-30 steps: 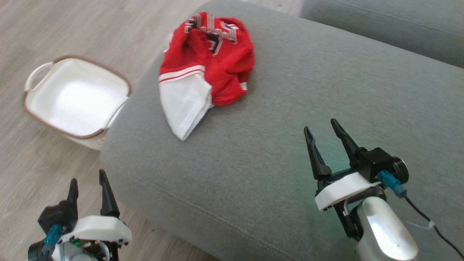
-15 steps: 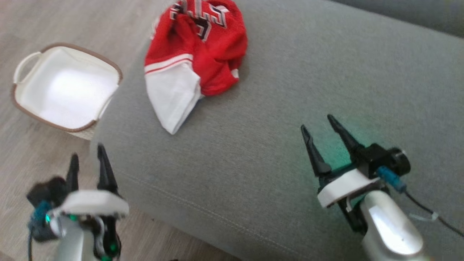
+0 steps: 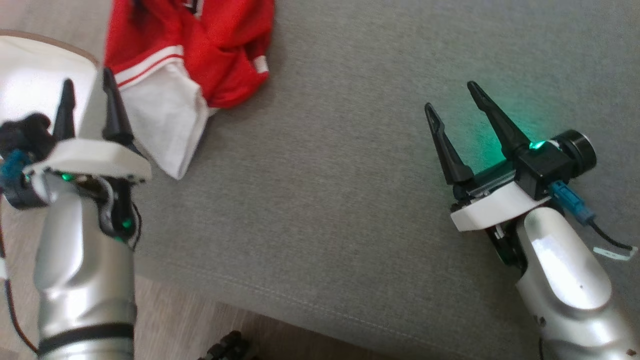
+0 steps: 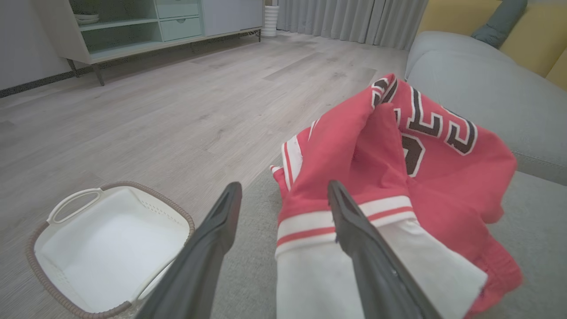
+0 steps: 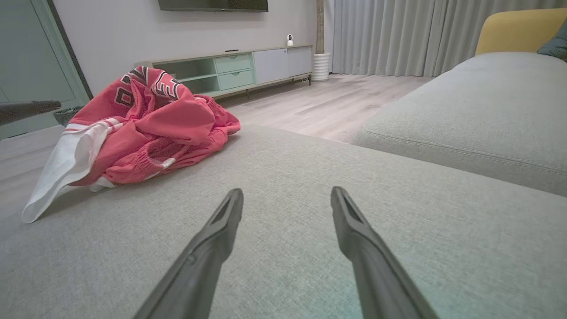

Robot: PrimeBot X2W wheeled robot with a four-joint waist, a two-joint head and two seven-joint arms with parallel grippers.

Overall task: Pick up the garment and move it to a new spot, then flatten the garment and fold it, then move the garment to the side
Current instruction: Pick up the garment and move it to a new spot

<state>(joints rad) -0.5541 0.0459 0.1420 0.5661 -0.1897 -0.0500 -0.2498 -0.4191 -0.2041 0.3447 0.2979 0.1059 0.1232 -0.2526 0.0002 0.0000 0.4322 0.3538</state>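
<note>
At far-left corner of the grey sofa cushion (image 3: 325, 200) lies the garment (image 3: 200, 45), a crumpled red heap w/ a white panel trailing toward near-left; long axis runs approx far-to-near along the cushion's left edge. Left gripper (image 3: 86, 82) is much the nearer: just beside the white panel, on its left, fingers pointing far. In left wrist view the cloth sits ahead & slightly right; contact can't be told. Jaws spread wide, nothing btwn them. Right gripper (image 3: 451, 97) hovers well apart to the right over bare cushion, likewise spread wide & empty. Probably the left arm's pick: short reach far-right.
</note>
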